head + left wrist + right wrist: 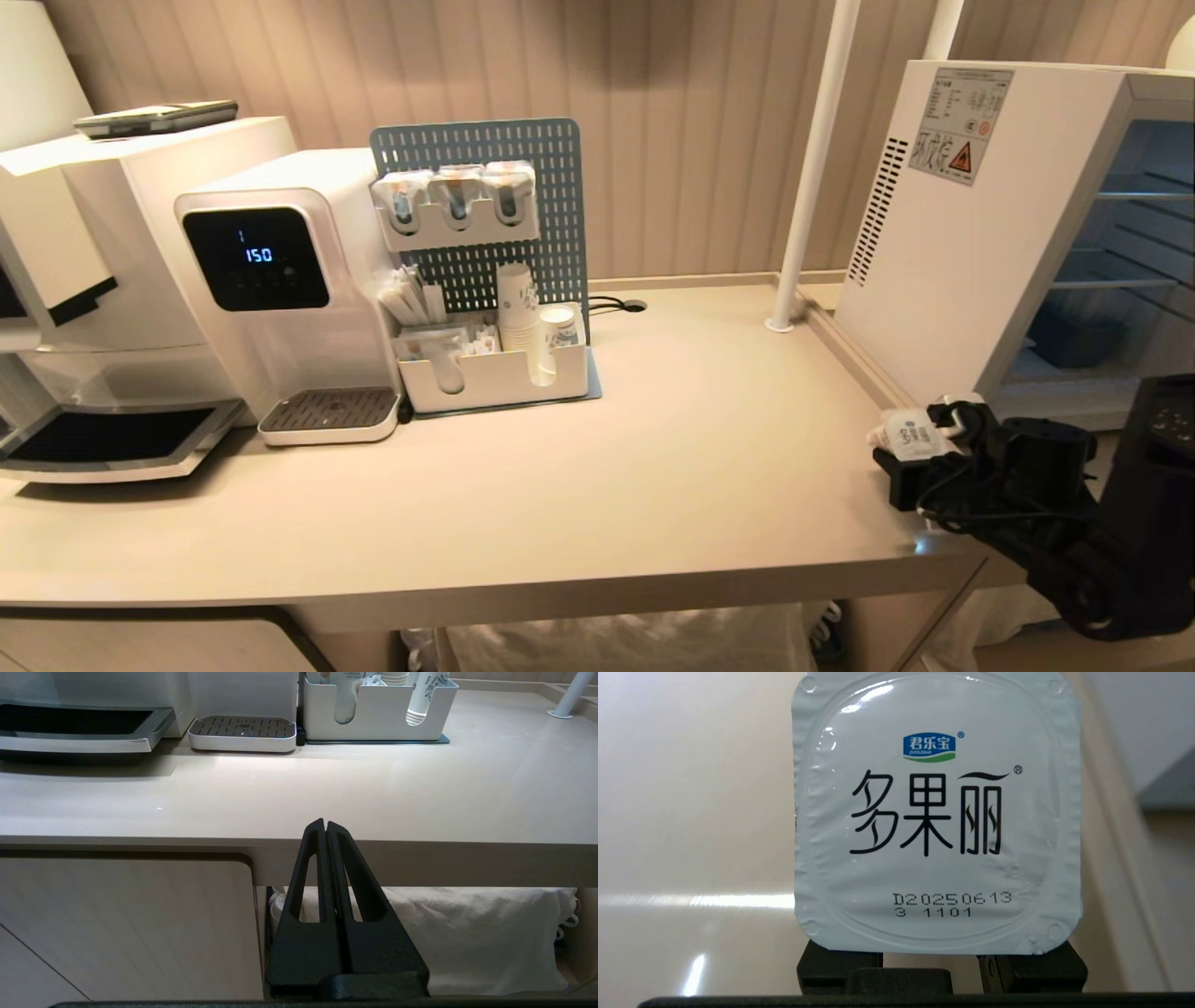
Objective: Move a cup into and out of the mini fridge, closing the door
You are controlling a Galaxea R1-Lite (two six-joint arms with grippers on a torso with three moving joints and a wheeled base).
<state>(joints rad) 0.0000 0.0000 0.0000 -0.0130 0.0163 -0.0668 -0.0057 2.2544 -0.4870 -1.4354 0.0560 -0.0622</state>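
Note:
My right gripper (924,446) is shut on the cup (907,435), a small white tub, just above the counter's right end in front of the mini fridge (943,233). The right wrist view is filled by the cup's squarish white lid (936,812), printed with black characters and a date code, which hides the fingertips. A grey-blue frame edges the fridge's front, with wire shelves (1134,196) showing behind it. I cannot tell whether the door is open or closed. My left gripper (325,823) is shut on nothing, parked low in front of the counter's front edge.
A water dispenser (280,280) and a larger white machine (103,280) stand at the counter's left. A pegboard organiser (495,364) with stacked paper cups is at the middle back. A white pole (808,187) rises beside the fridge. White cloth (467,933) lies under the counter.

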